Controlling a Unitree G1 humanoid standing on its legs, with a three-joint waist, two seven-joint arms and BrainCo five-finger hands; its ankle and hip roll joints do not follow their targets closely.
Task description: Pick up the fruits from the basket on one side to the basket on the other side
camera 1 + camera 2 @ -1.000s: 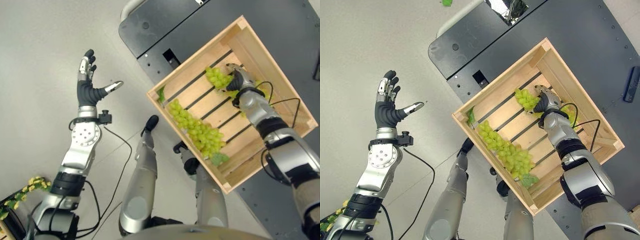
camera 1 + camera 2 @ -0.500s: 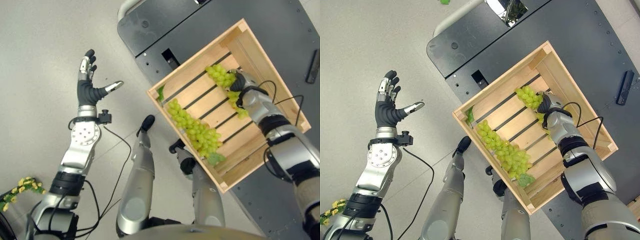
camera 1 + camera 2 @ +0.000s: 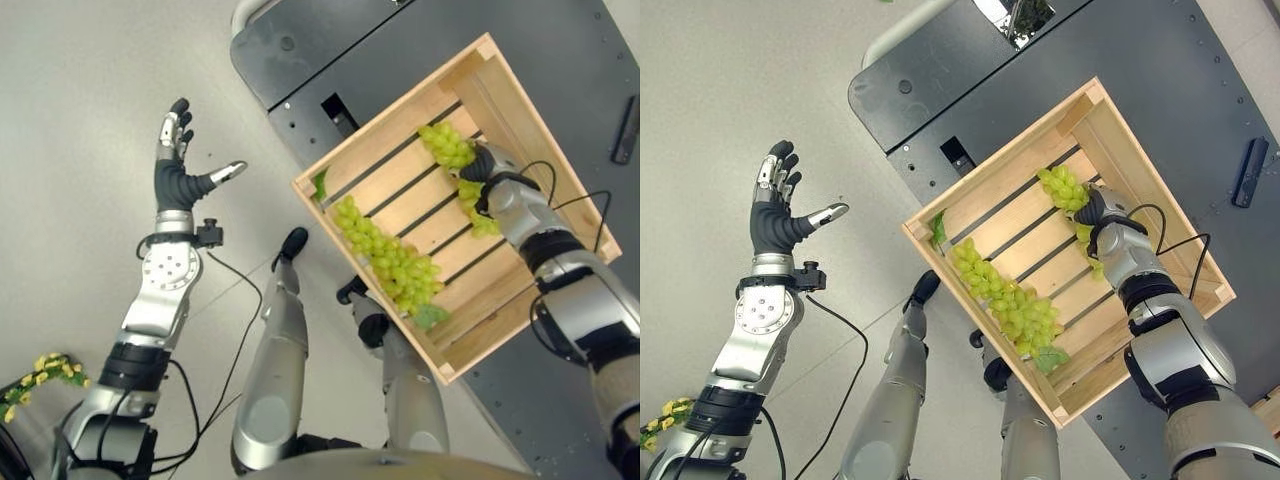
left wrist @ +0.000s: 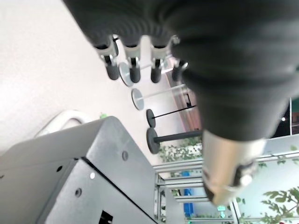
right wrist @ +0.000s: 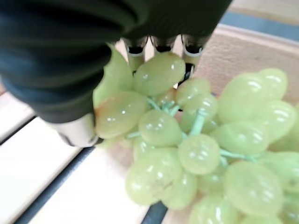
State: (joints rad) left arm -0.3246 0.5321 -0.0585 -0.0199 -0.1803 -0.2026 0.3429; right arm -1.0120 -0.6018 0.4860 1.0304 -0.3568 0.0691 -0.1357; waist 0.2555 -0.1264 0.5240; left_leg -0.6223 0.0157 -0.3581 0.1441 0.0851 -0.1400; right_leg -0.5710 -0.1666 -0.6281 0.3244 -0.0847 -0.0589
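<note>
A: While the right hand (image 5: pixel 70 70) reaches into the wooden crate (image 3: pixel 520 95), what do its fingers enclose?

B: Fingers and thumb are curled around the top of a green grape bunch (image 5: pixel 187 149), which lies on the crate slats near the far wall.

A: Other fruit?

B: A second, longer grape bunch (image 3: pixel 390 255) lies along the crate's near wall.

A: Left hand (image 3: pixel 176 170)?

B: Raised over the floor, fingers straight, thumb spread, holding nothing.

My left hand (image 3: pixel 176 170) is raised, fingers straight, thumb out. My right hand (image 3: pixel 484 166) reaches down, fingers seemingly curled around grapes (image 5: pixel 187 140).
</note>
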